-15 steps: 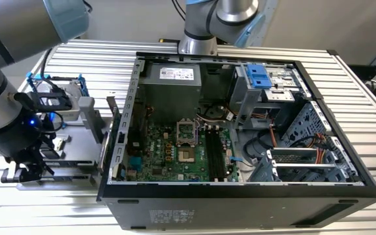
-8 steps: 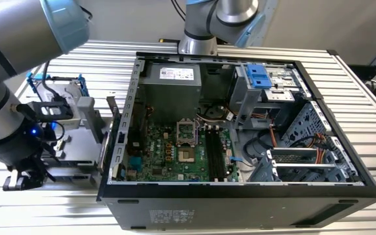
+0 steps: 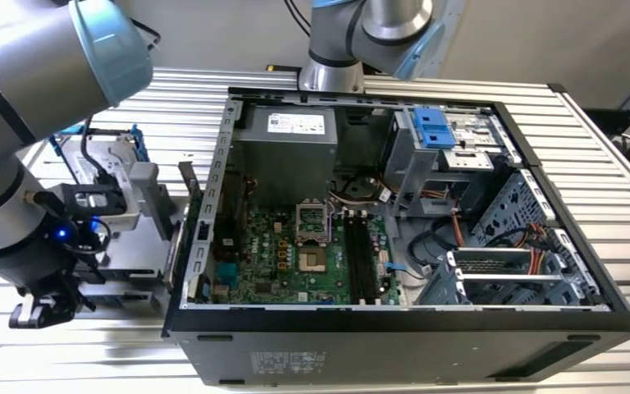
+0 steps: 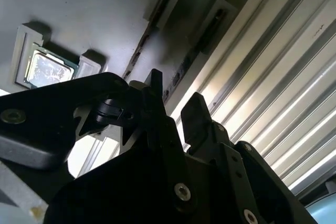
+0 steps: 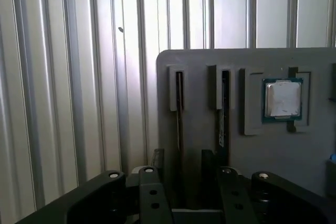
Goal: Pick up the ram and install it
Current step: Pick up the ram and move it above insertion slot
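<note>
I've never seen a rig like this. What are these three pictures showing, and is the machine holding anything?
This is a robot arm with a two-fingered end effector. The exterior view, shot from off the arm, shows an open computer case on a ribbed table, the arm at that view's left. Both wrist views come from cameras on the arm, looking past the end effector at a grey tray. There a ram stick stands on edge, in line with the gap between the fingers; a second stick and a processor chip sit beside it. The fingers are apart and hold nothing.
</note>
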You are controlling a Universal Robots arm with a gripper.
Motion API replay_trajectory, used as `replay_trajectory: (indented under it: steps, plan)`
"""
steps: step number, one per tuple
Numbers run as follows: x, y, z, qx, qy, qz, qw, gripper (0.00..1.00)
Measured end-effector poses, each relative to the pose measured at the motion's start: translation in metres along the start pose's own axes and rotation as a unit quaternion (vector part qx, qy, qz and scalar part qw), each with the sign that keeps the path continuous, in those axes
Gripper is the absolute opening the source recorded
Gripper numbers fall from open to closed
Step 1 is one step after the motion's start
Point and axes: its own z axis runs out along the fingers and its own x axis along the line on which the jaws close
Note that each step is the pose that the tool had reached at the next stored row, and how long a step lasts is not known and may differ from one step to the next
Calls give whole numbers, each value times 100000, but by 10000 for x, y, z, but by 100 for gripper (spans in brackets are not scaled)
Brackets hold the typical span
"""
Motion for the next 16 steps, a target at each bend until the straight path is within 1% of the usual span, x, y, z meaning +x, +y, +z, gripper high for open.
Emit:
replay_trajectory:
  steps: [8, 15, 16]
  plan:
    - [6, 0, 81, -11, -24, 11, 100000, 100]
    - [6, 0, 85, -19, -28, -38, 100000, 100]
    - [6, 0, 85, -16, -29, -40, 100000, 0]
